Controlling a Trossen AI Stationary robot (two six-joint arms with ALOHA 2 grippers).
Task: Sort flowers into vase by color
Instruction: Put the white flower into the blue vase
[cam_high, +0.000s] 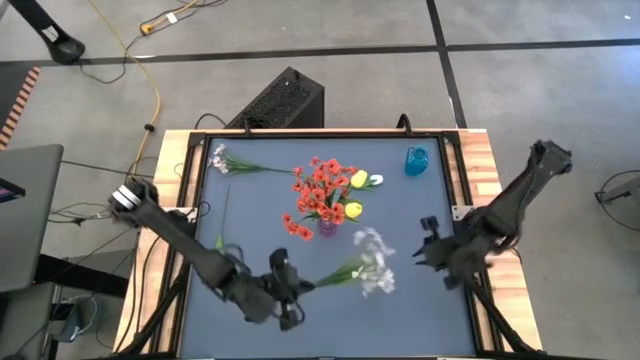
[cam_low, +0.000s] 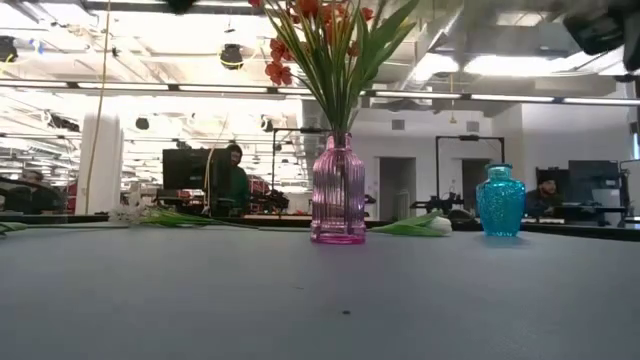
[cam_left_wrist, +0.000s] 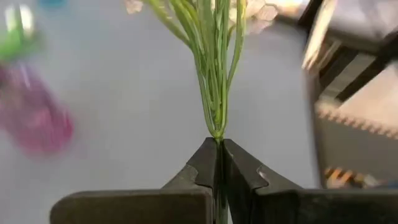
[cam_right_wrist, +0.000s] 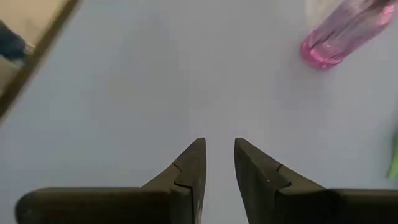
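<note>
Had left hand (cam_left_wrist: 219, 163) clamped on green stem base of pale white-lilac blossom spray (cam_high: 372, 262), blossoms ahead, clear of bench (cam_high: 240, 205). Pink ribbed glass vase (cam_high: 328, 228) with red bunch beyond. Right hand (cam_right_wrist: 217, 163) moving, fingers slightly apart.

Your dark table (cam_high: 250, 200) carries a pink vase (cam_low: 338, 200) mid-surface, a blue vase (cam_high: 416, 160) at the far right, and loose stems — a white-lilac spray (cam_high: 235, 163) far left, a white tulip (cam_low: 420, 226) beside the pink vase.
</note>
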